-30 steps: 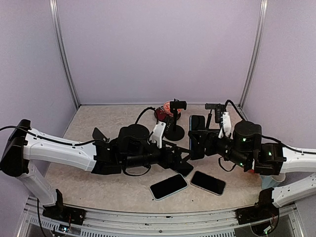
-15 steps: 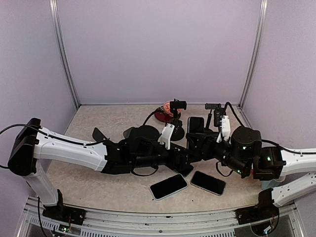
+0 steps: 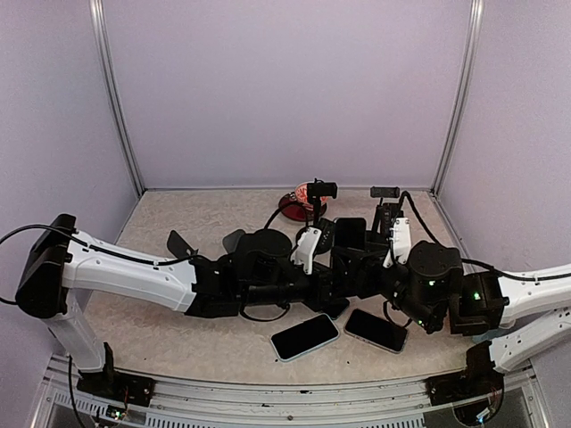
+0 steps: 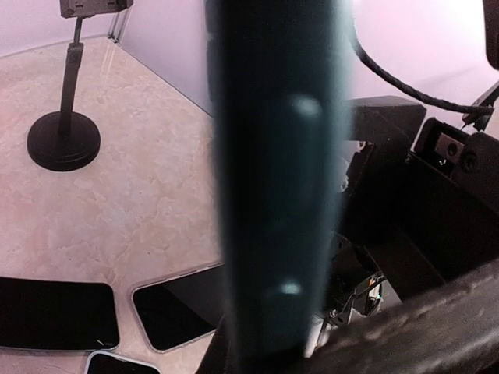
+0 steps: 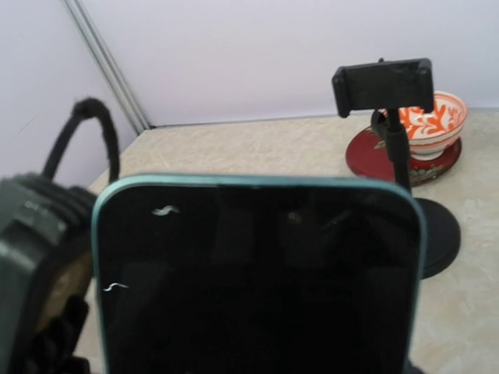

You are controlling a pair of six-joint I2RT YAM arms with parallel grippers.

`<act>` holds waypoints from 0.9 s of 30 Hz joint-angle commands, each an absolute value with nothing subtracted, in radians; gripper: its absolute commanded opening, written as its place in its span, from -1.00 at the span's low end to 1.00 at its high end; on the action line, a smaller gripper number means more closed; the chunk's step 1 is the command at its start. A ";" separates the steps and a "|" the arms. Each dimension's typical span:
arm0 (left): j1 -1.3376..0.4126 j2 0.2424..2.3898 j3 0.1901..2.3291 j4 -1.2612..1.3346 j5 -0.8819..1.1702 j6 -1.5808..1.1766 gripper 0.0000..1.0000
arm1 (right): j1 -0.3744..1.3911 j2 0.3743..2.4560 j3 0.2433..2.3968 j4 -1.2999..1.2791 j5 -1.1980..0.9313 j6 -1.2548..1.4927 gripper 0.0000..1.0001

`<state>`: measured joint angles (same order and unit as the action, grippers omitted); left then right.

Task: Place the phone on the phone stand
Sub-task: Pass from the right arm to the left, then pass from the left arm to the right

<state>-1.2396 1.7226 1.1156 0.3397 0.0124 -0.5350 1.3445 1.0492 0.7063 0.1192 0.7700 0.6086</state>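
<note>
Overhead view, left to right

My left gripper [image 3: 332, 272] sits at mid-table against the near side of the phone [image 3: 350, 234]. In the left wrist view the phone's edge fills the middle of the frame as a dark teal blur. My own fingers cannot be made out there, so I cannot tell whether that side is clamped or only alongside

The phone is upright and off the table at centre frame, just below the phone stand [image 3: 319, 191]

My right gripper [image 3: 364, 259] pinches the phone from the right. In the right wrist view its screen fills the lower frame, and the cradle [image 5: 382, 84] is empty at upper right

A spare phone [image 3: 304, 336] and a second spare phone [image 3: 376, 330] lie flat at lower centre

Step, as I judge it: a hand-over or two-handed regrip ahead of placing. Next move calls for one hold made sure before the other lets go, then the phone raised level with the cradle and squared to it
</note>
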 commanded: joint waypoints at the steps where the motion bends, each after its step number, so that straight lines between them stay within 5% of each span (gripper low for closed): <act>1: -1.235 1.712 1.106 0.370 0.013 -0.538 -0.95 | 1.368 1.034 0.738 0.199 0.799 0.606 0.30; 8: -1.234 1.658 1.050 0.399 0.043 -0.509 -1.00 | 1.370 0.939 0.715 0.170 0.772 0.541 0.99; 18: -1.234 1.543 0.920 0.483 0.246 -0.382 -1.00 | 1.370 0.712 0.639 0.176 0.556 0.277 1.00; 27: -1.234 1.514 0.912 0.455 0.547 -0.263 -1.00 | 1.368 0.759 0.727 0.027 0.295 0.251 1.00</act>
